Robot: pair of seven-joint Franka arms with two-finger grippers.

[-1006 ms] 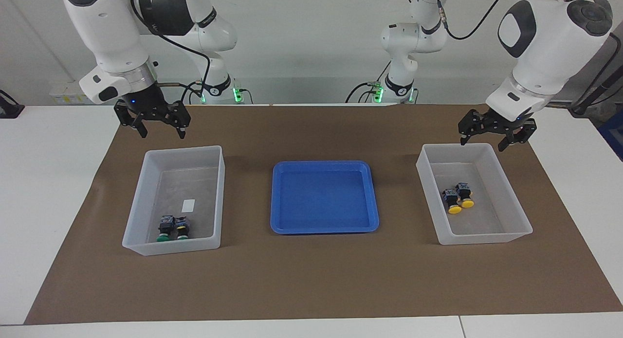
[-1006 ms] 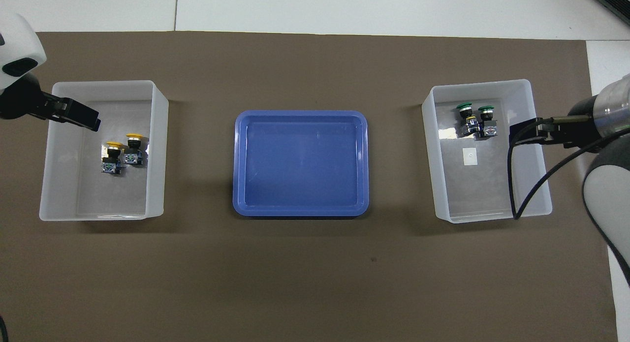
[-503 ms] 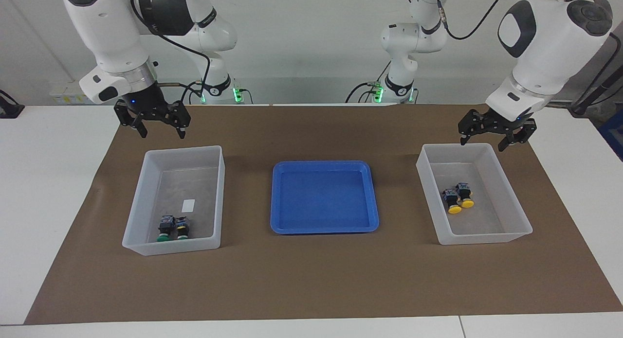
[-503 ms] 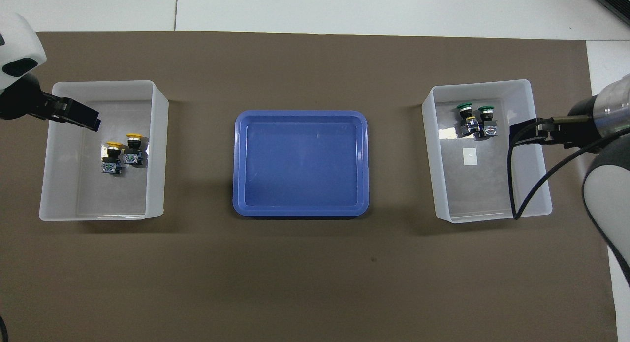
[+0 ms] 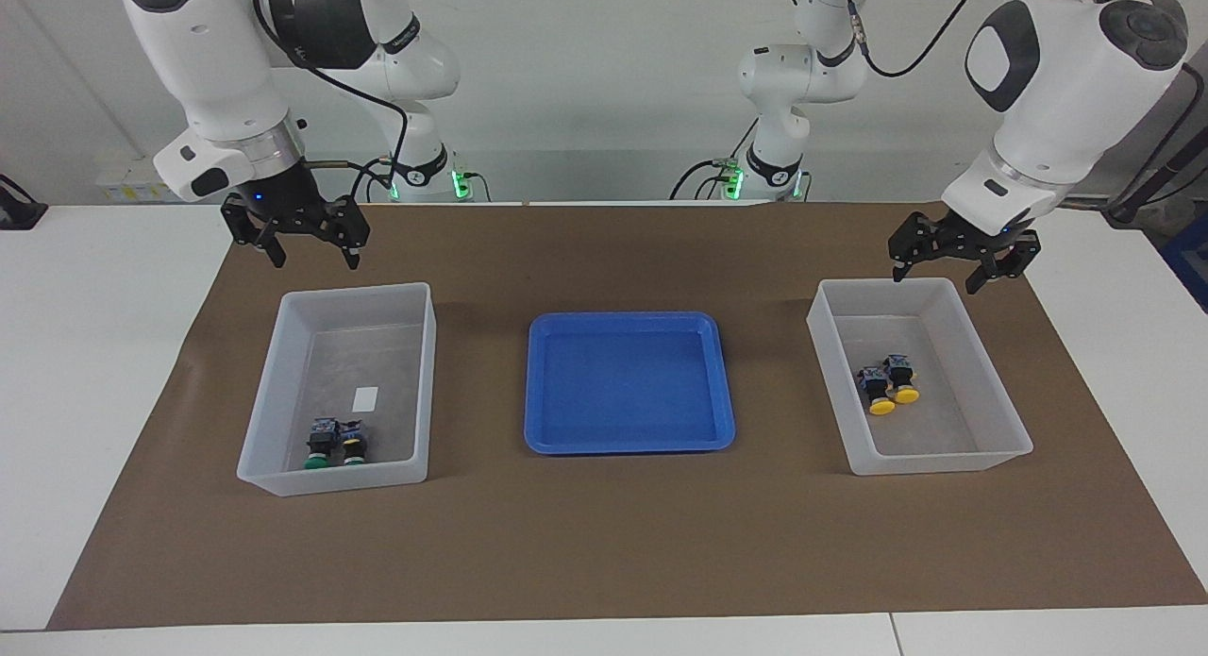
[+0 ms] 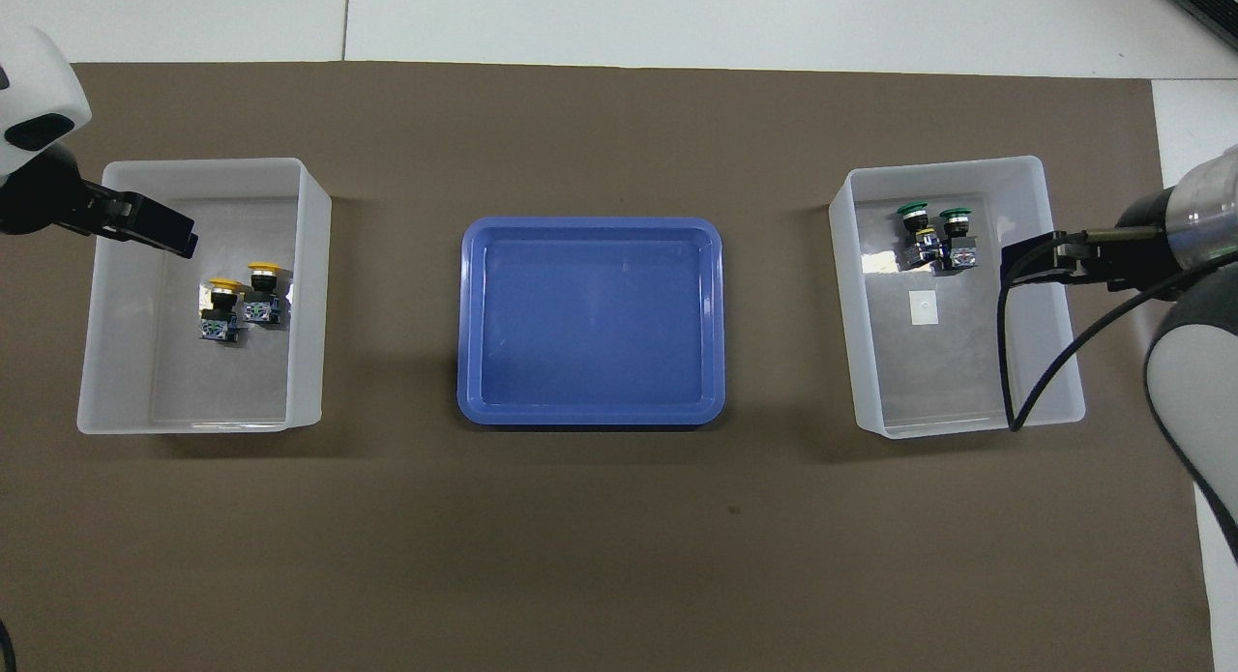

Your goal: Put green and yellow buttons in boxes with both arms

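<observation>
Lying caps-away from robots, yellow buttons (image 5: 888, 384) and green buttons (image 5: 334, 442) boxed, left tool (image 5: 954, 260), right tool (image 5: 307, 242) wide open, empty

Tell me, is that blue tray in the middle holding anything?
Empty. The blue tray shows only bare blue floor in both views; the buttons lie in the two whitish boxes beside it.

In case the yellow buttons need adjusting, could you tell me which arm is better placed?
Left. The left gripper hangs open over the box holding both yellow buttons; the right gripper waits by the other box.
</observation>
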